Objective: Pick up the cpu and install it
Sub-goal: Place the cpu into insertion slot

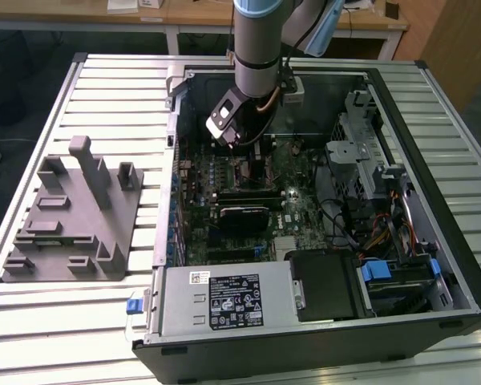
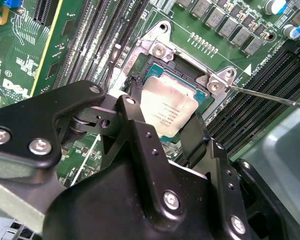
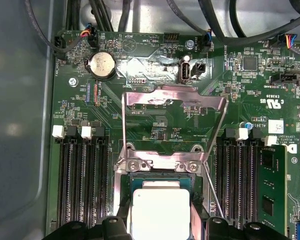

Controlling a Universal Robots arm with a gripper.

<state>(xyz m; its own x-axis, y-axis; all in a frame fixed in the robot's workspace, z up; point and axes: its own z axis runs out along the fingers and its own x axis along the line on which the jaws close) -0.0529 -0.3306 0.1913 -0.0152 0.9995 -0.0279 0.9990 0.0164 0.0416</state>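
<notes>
1. Slatted metal table (image 1: 104,96) holds an open computer case (image 1: 433,241), with a grey fixture (image 1: 72,216) at nine o'clock in the exterior view.
2. Toward the case's twelve o'clock, the gripper (image 2: 162,117) has its jaws clamped on the cpu (image 2: 170,107), which is at the open socket (image 2: 157,50).
3. Seating appears under way and calls for square alignment.

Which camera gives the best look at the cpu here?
Second wrist view: the cpu shows its pale top nearly whole at the socket. The first wrist view crops it; in the exterior view the arm covers that spot.

Print stands on the cpu's (image 2: 168,111) top, the motherboard's (image 3: 155,120) silkscreen and the power supply's (image 1: 234,301) label.
</notes>
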